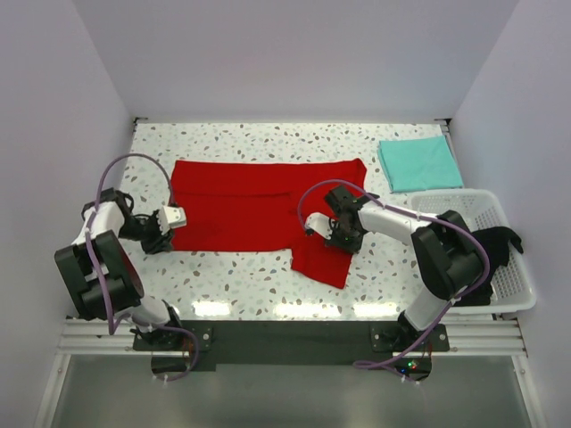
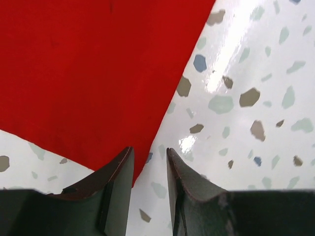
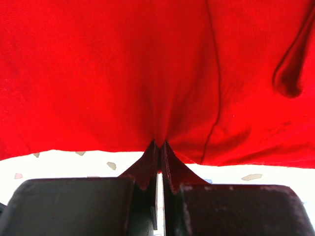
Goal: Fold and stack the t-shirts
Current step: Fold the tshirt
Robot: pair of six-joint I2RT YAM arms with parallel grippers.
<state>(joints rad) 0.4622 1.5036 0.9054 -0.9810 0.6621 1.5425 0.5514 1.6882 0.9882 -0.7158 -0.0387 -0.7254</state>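
Mint-teal shirt [image 1: 419,163] sits folded far right, black shirt [image 1: 502,239] waits in basket [image 1: 522,299]; red shirt [image 1: 241,205] half-folded at centre, right gripper [image 3: 158,145] pinching its right edge, left gripper [image 2: 149,150] slightly parted at its corner.

The red t-shirt [image 1: 259,209] lies spread flat on the counter [image 1: 232,285], left of the white basket [image 1: 522,283], with one flap reaching toward the near edge. The mint-teal t-shirt [image 1: 419,163] sits folded square just behind the basket. The black t-shirt [image 1: 498,242] lies crumpled inside it.
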